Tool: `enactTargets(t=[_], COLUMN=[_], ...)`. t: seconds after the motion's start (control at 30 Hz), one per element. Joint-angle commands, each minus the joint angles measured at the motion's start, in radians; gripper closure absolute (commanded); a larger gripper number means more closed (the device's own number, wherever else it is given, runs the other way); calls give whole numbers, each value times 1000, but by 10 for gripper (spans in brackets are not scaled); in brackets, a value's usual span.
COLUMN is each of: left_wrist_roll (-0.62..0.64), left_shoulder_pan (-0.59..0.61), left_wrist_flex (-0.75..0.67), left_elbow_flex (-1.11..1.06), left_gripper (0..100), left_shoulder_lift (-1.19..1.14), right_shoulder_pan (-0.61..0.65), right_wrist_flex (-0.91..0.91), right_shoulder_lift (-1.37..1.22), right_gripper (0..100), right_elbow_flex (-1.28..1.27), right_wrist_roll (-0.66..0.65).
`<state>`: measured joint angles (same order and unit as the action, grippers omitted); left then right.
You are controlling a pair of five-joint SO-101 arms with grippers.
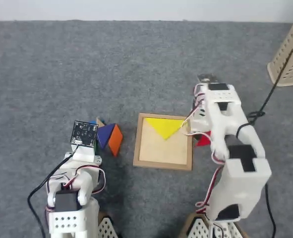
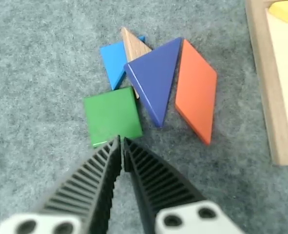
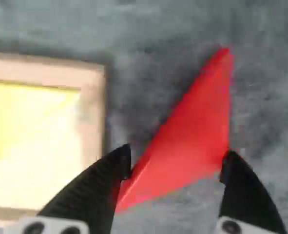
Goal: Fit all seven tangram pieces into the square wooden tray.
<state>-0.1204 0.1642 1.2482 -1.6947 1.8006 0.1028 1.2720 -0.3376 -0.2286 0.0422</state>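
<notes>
The red triangle sat between the fingers of the right pincer. Its jaws were set wide and open around the piece, not yet gripping it, just outside the wooden tray. The tray's rim stood close beside one finger. Beyond the rim, the yellow triangle already lay in the tray.

A shallow hold near a corner could let the triangle pivot or slip out on the way over the rim. A low carry might also snag that rim and push the tray across the grey carpet.

At the other arm, the left pincer was drawn narrow and empty, its tips at the near edge of the green square. Just past the square lay the dark blue triangle, the orange parallelogram, a light blue piece and a bare wooden triangle, crowded together and partly overlapping. A push or grab there would likely disturb the neighbouring pieces.
</notes>
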Motion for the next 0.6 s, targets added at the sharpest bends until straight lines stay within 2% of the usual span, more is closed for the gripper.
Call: enactTargets(t=[0.0,0.17,0.37,0.57], left_wrist_roll=[-8,-8,-8,-8], left_shoulder_pan=[3,3,3,3], left_wrist_flex=[6,6,6,6], left_elbow_flex=[8,8,8,8], left_gripper=[988,988,988,988], left_shoulder_lift=[0,0,0,0], right_shoulder_pan=[-35,-44,-68,-102], right_wrist_flex=[-8,7,22,35], right_shoulder_lift=[-31,-96,-102,-96], right_gripper=[705,710,846,868], right_elbow_flex=[25,54,68,104], right_wrist_roll=[-35,-41,-41,-43])
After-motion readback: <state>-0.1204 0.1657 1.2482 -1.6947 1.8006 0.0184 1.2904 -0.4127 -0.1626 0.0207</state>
